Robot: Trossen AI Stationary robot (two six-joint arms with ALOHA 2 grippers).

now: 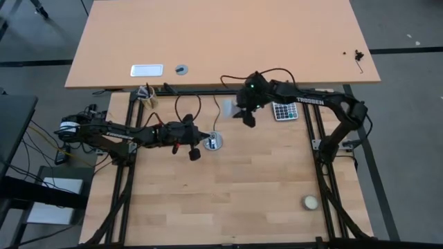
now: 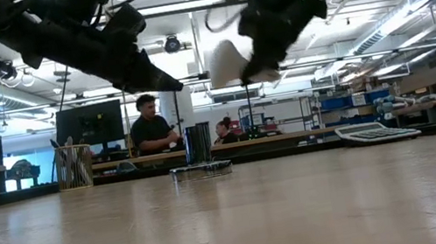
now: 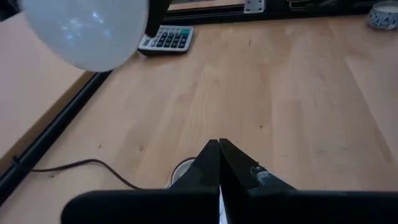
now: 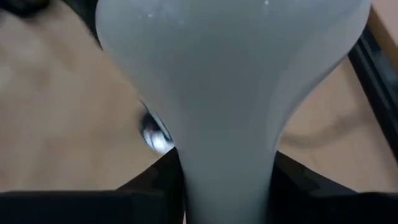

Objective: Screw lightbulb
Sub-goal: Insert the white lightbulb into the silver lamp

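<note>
The lightbulb [image 1: 225, 107], white with a round dome and a narrowing neck, hangs in the air above the table's far middle; my right gripper [image 1: 237, 111] is shut on it. In the low view the lightbulb [image 2: 226, 63] is well above the tabletop. The round grey socket disc [image 1: 214, 142] lies flat on the wood, with its thin black cord running toward the far edge. My left gripper [image 1: 196, 152] is shut and hovers just left of the socket, touching nothing. In the left wrist view its closed fingertips [image 3: 219, 148] show with the socket [image 3: 181, 173] beneath them. My right gripper pinches the lightbulb's narrow neck [image 4: 227, 177] between its two fingers, one on each side. The fingers slant downward from the table's right and far side. The dome [image 4: 230, 56] points away from the gripper. The lightbulb is tilted and lifted clear of the table.
A calculator [image 1: 284, 111] lies at the far right of the table. A small round tub with a pale top sits near the front right corner. A larger tan table [image 1: 221, 41] stands beyond the far edge. People sit in the room behind.
</note>
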